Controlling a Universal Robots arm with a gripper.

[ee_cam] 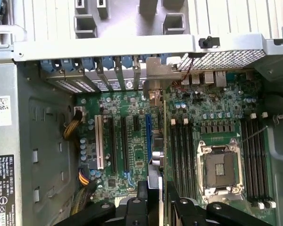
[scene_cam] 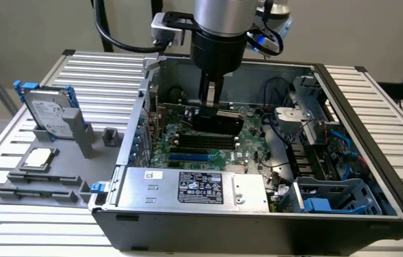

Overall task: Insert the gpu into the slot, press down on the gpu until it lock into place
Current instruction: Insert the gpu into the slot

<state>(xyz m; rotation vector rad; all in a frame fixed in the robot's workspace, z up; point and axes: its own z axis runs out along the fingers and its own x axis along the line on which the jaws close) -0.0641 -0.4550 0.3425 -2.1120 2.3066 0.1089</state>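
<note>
You have one open computer case [scene_cam: 258, 235] standing on the slatted table [scene_cam: 23, 230]. Inside it lie one green board [scene_cam: 248, 147], one grey labelled power-supply box [scene_cam: 194, 187] along the near wall, and one blue drive cage [scene_cam: 329, 199] in the corner at the exterior view's right.

Your gripper [scene_cam: 214, 113] hangs down into the case, clamped on the gpu [scene_cam: 219, 123]. It holds the card on edge above the board, near the black memory slots [scene_cam: 203, 142]. The slot [scene_cam: 189, 158], the bright blue strip, lies between those memory slots and the power-supply box. The card is apart from it and not seated.

In the wrist view you look down past the two black fingers [ee_cam: 142, 200], and the blue strip runs just beside the card's thin edge. There you can count one white slot [ee_cam: 99, 141], two long black ones beside it, and one bare processor socket [ee_cam: 220, 169].

Outside the case, at the exterior view's left, one grey stand [scene_cam: 58, 179] sits on the table. It carries one hard drive [scene_cam: 47, 112] upright in a blue frame and one square chip [scene_cam: 38, 157] lying flat.
</note>
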